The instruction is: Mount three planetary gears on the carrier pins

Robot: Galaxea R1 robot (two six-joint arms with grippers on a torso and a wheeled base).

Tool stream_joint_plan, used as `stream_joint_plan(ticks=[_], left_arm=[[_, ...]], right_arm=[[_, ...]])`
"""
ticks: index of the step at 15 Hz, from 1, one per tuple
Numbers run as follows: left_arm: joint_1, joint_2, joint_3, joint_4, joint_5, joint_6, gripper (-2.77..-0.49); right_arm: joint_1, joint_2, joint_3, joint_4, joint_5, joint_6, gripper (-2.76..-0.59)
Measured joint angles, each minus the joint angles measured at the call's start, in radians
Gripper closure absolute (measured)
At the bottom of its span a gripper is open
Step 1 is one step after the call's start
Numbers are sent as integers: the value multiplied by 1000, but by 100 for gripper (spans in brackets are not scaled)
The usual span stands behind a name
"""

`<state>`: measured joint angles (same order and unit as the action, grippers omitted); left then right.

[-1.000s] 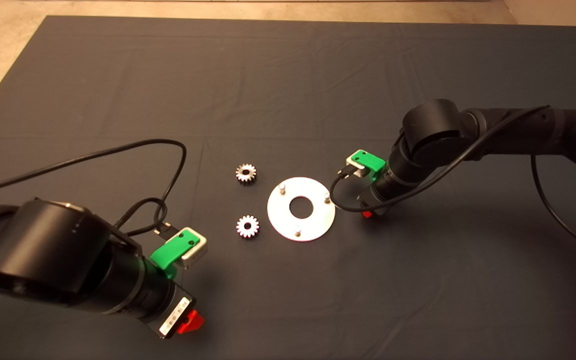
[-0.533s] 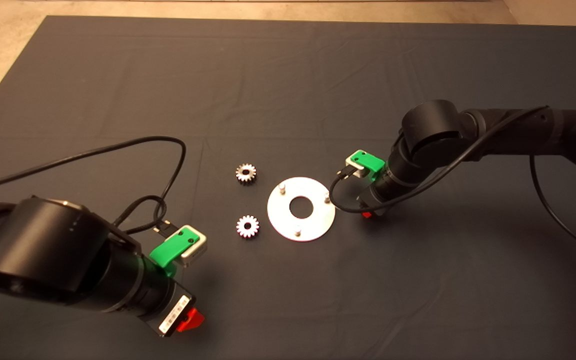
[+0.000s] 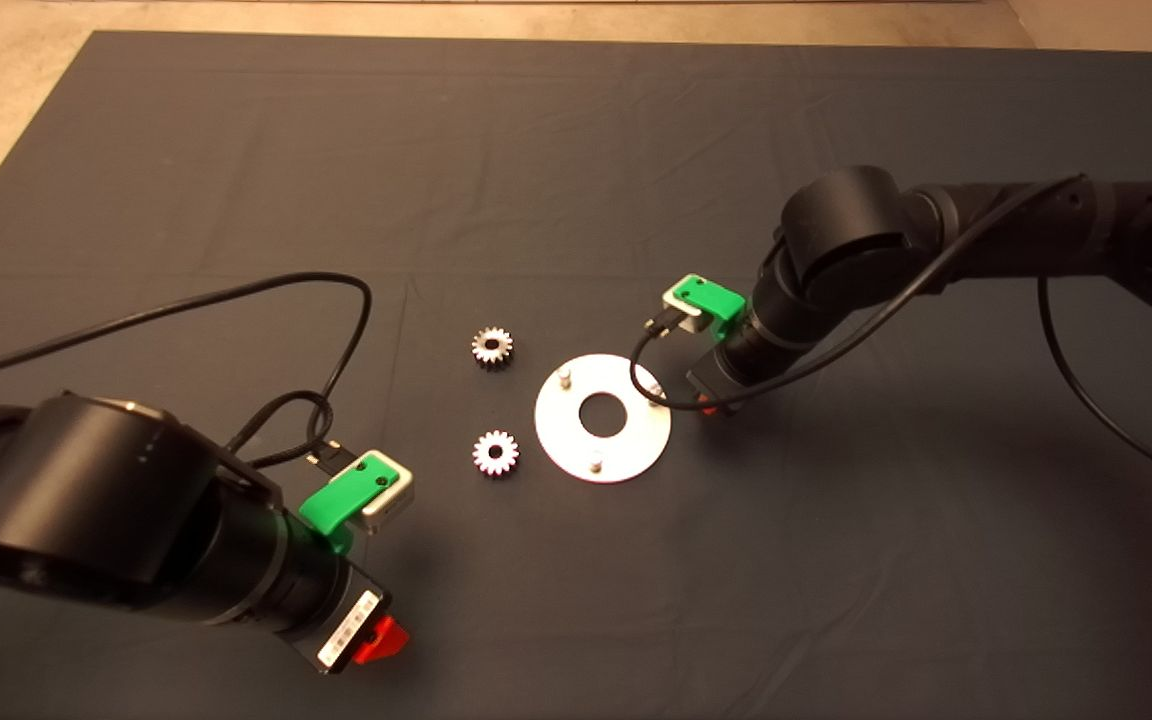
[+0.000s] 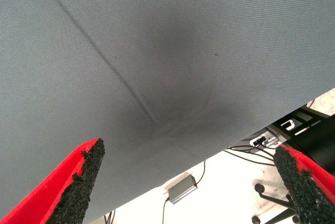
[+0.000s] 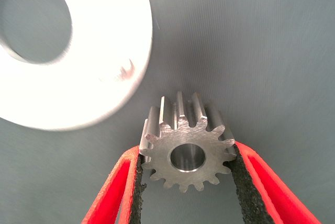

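Right of carrier disc (image 3: 602, 417) | right gripper (image 5: 187, 182) clamps planetary gear (image 5: 186, 143) across teeth, bore exposed | rigid, slippery steel; hold flanks | left gripper (image 4: 188, 182) parked near-left, spread, empty

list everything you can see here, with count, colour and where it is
planetary gears: 3, silvery; two lie flat on the mat left of the disc, one farther, one nearer; the third is clamped in the right gripper, off the disc's right rim
carrier disc: 1, silver, round with a centre hole, mid-mat
carrier pins: 3, silvery, upright on the disc, all bare; far-left, near, right partly behind a cable
mat: 1, dark, covers the table
cables: black, one looped on the mat
floor gear beyond the mat edge: cables, a small grey box
right gripper: green and red, by the disc's right rim
left gripper: green and red, open, near-left mat
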<state>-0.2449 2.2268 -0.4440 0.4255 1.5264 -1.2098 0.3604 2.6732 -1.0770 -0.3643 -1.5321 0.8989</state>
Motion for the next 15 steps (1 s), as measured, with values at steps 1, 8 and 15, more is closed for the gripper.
stream_joint_plan(ticks=[1,8,15], left_arm=[[0,0,0,0,0,0,-233],[-3,0,0,0,0,0,-233],[-3,0,0,0,0,0,-233]], right_arm=[[9,10,-6,3,2,0,-105],[48,57,-42,24,1,0,-105],[50,86,-46,51,2,0,-105]])
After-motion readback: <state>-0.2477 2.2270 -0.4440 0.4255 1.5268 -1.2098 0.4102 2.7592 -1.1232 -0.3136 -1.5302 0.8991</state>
